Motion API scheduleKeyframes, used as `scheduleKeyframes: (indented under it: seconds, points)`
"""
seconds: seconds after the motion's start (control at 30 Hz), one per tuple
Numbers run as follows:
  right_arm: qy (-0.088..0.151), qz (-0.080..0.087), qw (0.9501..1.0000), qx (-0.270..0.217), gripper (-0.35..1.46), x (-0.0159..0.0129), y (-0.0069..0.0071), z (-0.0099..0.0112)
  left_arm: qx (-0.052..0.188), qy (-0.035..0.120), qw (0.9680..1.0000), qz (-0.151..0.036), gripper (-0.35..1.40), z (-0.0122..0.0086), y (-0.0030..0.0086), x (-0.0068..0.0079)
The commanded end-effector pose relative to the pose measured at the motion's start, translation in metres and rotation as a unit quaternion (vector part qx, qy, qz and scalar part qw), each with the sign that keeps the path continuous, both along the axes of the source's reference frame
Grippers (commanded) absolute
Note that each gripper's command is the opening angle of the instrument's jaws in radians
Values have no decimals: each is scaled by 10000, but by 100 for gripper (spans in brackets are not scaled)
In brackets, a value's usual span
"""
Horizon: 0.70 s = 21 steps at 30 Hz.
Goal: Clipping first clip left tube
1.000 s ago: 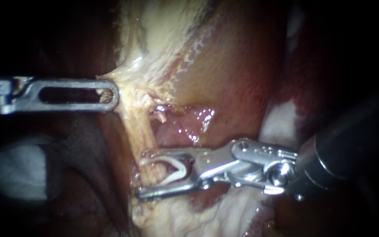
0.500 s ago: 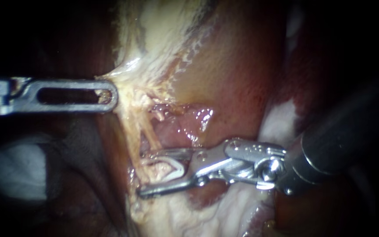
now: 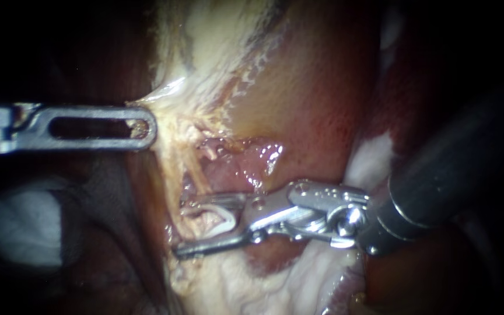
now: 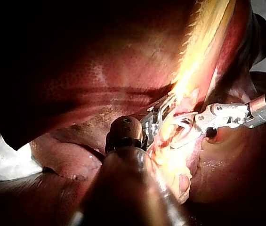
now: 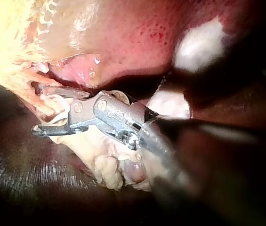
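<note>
Now your right instrument (image 3: 181,228) reaches in from the right, low across the endoscope view. Its hand stands spread around the tube (image 3: 205,223): one jaw lies above the tube, the other below it, and the tube crosses the gap between them. A white clip (image 3: 228,217) sits in that hand, its two legs against the two jaws and its bend pointing back toward the hinge. So the hand is clamped on the clip, not on the tube itself. The clip's legs are apart with the tube between them; you cannot tell from here whether they press on it. Your right wrist view shows the same: the hand astride a pale strand, with lumpy pale fat just beneath it.

Your left instrument (image 3: 146,125) comes in from the left, well above the clip. Its slotted hand is closed on pale tissue (image 3: 161,96) at its tip, and that tissue is drawn into a small tent toward it. The two hands are well apart, and a wet pink hollow (image 3: 234,169) lies between them, just beside the tube. A white pad (image 3: 24,227) lies in the dark below the left instrument's shaft.
</note>
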<state>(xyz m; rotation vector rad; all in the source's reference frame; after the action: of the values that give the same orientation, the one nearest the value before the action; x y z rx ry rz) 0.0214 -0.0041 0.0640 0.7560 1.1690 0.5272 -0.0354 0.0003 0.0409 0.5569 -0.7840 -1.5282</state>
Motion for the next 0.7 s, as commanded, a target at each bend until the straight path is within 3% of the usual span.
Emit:
scheduleKeyframes:
  seconds: [0.03,0.37,0.47,0.6,0.7]
  points:
    - [47,0,10000,-11,59,0,0,0,0,0,10000,1,-35,0,0,0]
    - [243,-103,9997,-4,59,0,1,-2,0,-1,10000,1,-35,0,0,0]
    - [92,62,9999,-69,59,-2,6,0,0,-1,10000,1,-35,0,0,0]
    - [9,82,9999,-149,59,-3,8,5,0,0,10000,1,-35,0,0,0]
    - [191,-114,9997,-71,59,-1,3,4,0,-1,10000,2,-35,0,0,0]
